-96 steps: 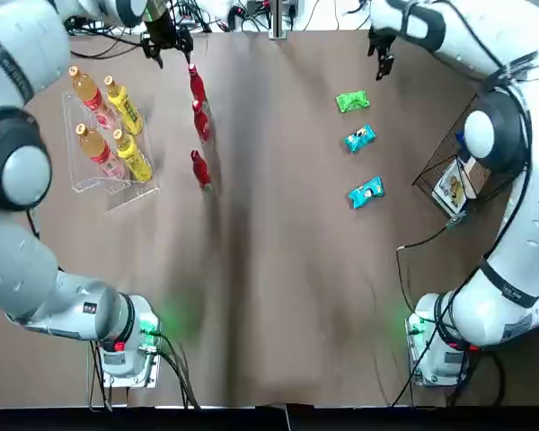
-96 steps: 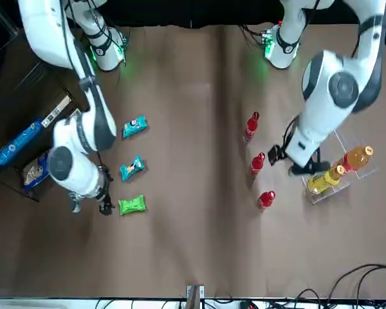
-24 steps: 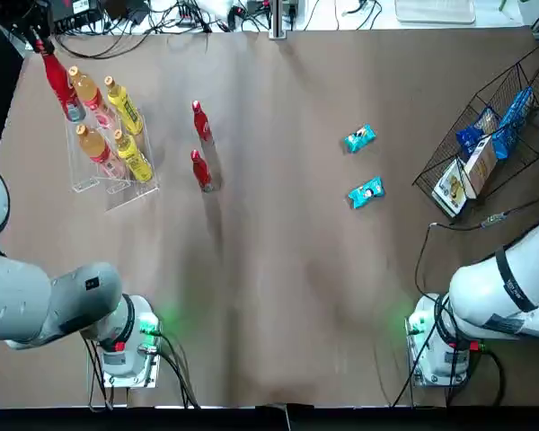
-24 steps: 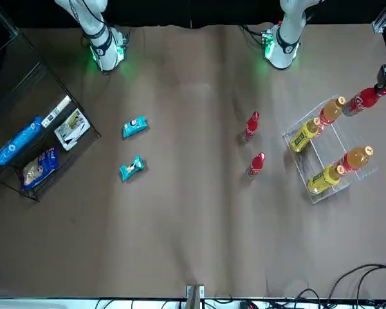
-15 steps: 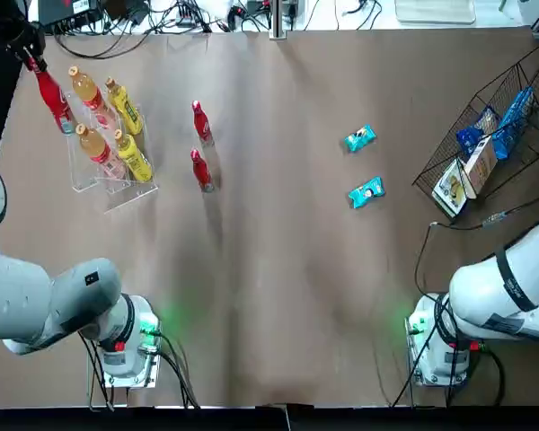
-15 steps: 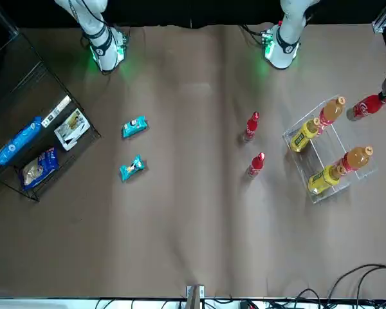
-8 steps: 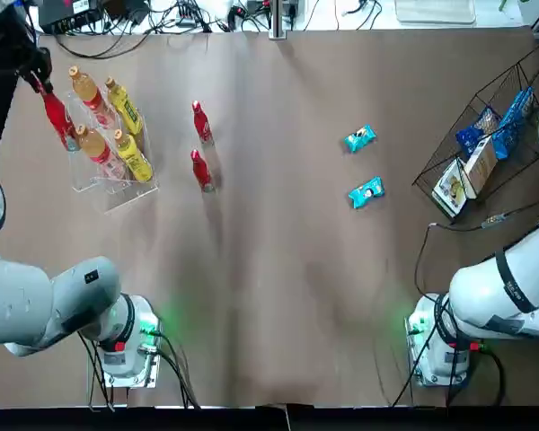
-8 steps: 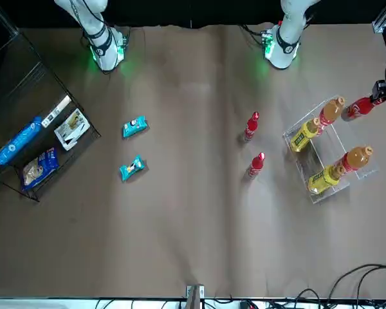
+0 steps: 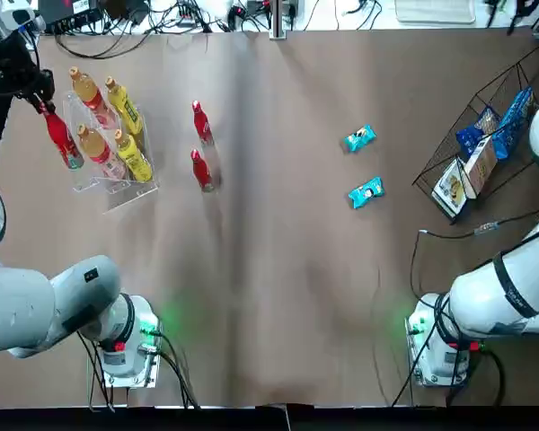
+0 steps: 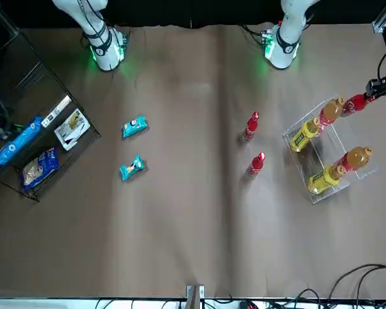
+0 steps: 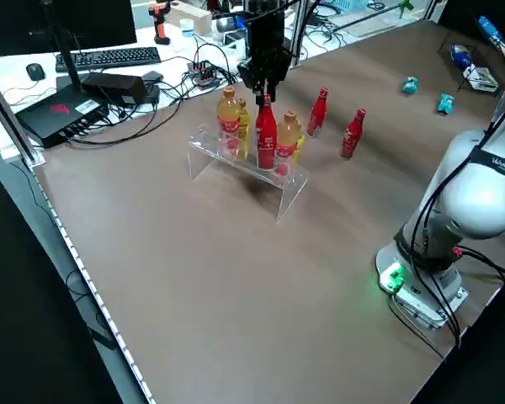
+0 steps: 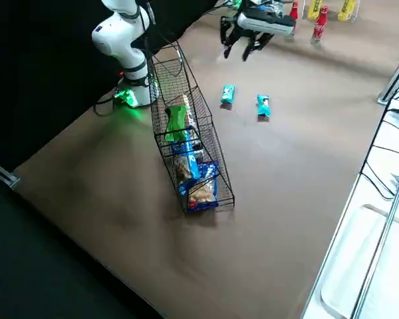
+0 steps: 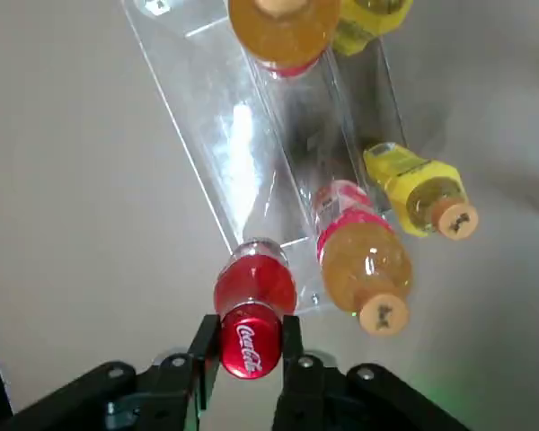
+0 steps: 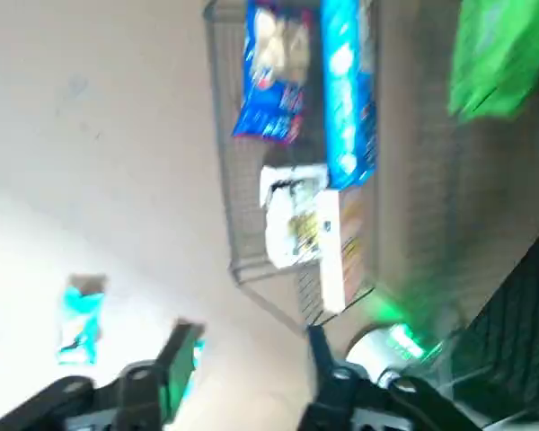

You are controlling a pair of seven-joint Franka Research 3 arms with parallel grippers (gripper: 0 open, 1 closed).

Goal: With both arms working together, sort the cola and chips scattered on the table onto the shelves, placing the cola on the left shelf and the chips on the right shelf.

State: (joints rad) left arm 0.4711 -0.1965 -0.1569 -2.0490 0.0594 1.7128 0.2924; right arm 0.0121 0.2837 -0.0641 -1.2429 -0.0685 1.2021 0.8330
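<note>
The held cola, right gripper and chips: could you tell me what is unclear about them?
Cola base: hidden by its body, left wrist view; contact with the left shelf too small to judge, left side view.
Right gripper: partly beyond top and front view edges.
Green chips: blurred, right wrist view.

The left gripper (image 13: 249, 339) hangs at the table's ten o'clock, jaws clamped. The right gripper (image 12: 247, 34) hovers at two o'clock, jaws spread.

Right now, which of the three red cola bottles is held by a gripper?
The cola bottle at the outer edge of the clear rack, gripped at its cap by the left gripper. The other two cola bottles stand free on the table.
</note>
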